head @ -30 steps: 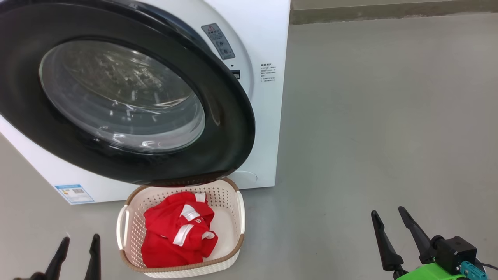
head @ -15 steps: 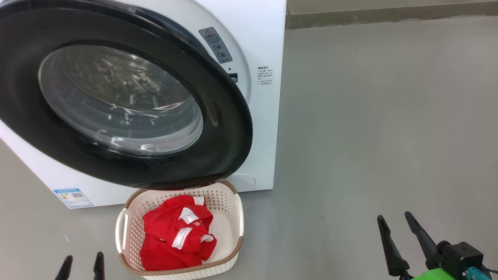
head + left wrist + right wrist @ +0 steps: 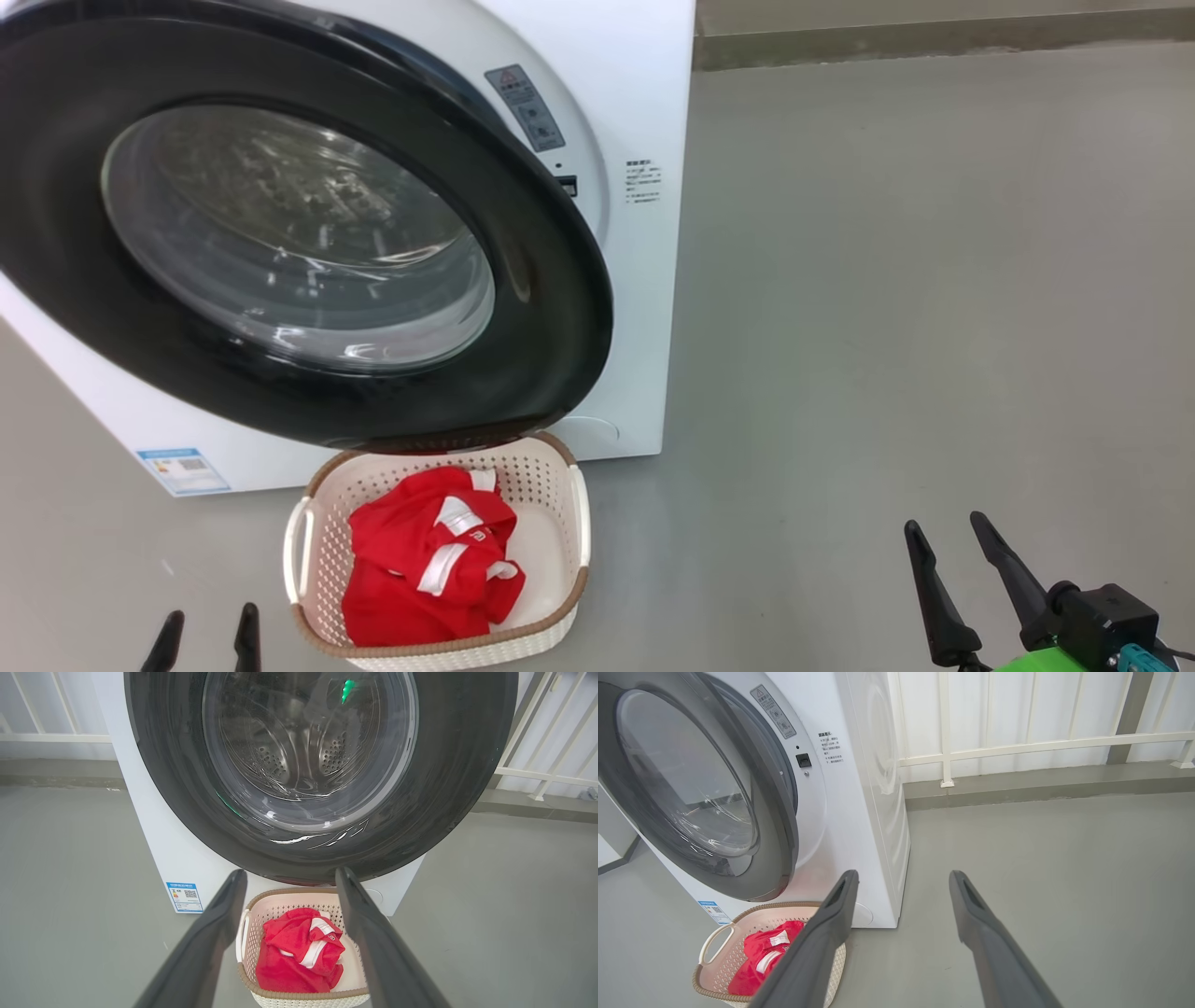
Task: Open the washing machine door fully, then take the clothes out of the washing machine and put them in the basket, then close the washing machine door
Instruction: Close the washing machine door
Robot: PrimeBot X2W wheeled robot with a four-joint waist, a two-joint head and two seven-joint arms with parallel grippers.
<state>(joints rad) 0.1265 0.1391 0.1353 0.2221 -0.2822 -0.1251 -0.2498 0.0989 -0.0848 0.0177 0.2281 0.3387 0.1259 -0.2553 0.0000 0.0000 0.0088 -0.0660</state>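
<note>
Red clothes (image 3: 411,579) lie in the basket (image 3: 532,471), the washing machine (image 3: 644,308) door (image 3: 551,308) stands ajar, and both pairs of fingers are spread apart
The cream basket sits on the grey floor (image 3: 887,327) right against the front of the white machine, its far rim tucked under the lowest part of the door's black rim; the clothes are bunched towards its left side, white trim showing. The door's latch edge stands out from the front panel, and the steel drum (image 3: 299,746) shows through the glass. A small blue label (image 3: 184,469) is at the machine's lower left corner. The left fingers (image 3: 247,639) are low on the left, just beside the basket, gripping nothing. The right fingers (image 3: 934,597) are low on the right, well apart from basket and machine, over bare floor. A white railing (image 3: 1017,746) runs behind
</note>
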